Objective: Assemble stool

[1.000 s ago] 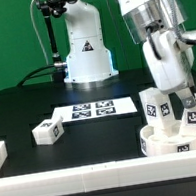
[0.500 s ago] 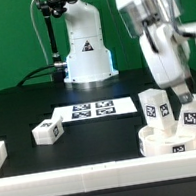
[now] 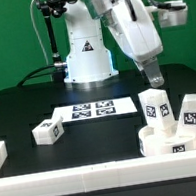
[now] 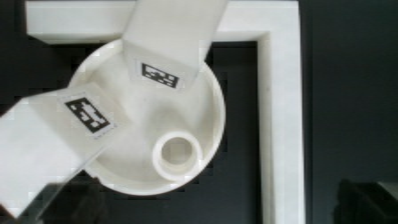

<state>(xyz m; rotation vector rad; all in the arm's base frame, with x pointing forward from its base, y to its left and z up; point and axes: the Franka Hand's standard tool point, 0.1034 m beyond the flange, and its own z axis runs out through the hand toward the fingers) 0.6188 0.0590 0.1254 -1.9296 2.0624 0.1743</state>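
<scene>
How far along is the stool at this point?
Done: two legs stand upright on the seat; how firmly they are seated cannot be told. In hand: nothing visible; the gripper hangs above them, apparently empty. Left: the third leg lies loose beside the marker board, and one hole in the seat is free.

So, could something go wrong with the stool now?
The first leg and second leg stand in the seat with no gripper on them; if loosely seated, they may tilt or drop out. The third leg lies flat near the marker board; bringing it to the seat's empty hole could bump the standing ones.
</scene>
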